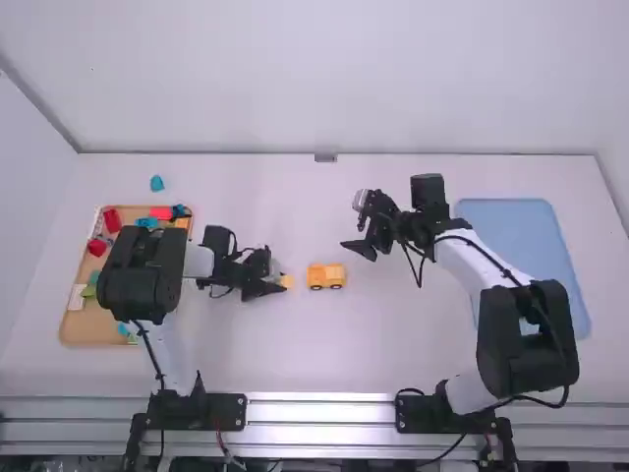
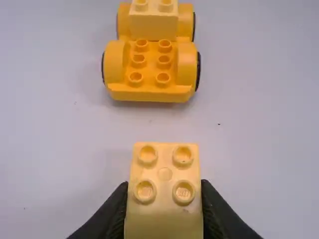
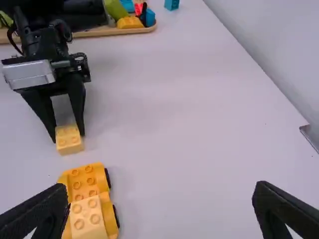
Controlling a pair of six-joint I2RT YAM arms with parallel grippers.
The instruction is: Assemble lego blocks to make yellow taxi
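Observation:
In the high view my left gripper (image 1: pixel 267 287) is just left of the yellow car base (image 1: pixel 326 276), shut on a pale yellow block (image 1: pixel 286 281). The left wrist view has that gripper (image 2: pixel 164 211) with the four-stud block (image 2: pixel 165 172) between its fingers, studs up, apart from the car base (image 2: pixel 149 92). One pale yellow block (image 2: pixel 153 24) is mounted on the base's far part; studs are bare on the nearer part. My right gripper (image 1: pixel 362 228) stands open and unloaded beyond and right of the car; the right wrist view has its fingers (image 3: pixel 271 209) wide apart.
At the left, a wooden tray (image 1: pixel 84 327) holds several coloured blocks. A loose blue block (image 1: pixel 157 183) lies behind it. The blue tray (image 1: pixel 521 231) is at the right, partly under the right arm. A wall borders the table's far edge.

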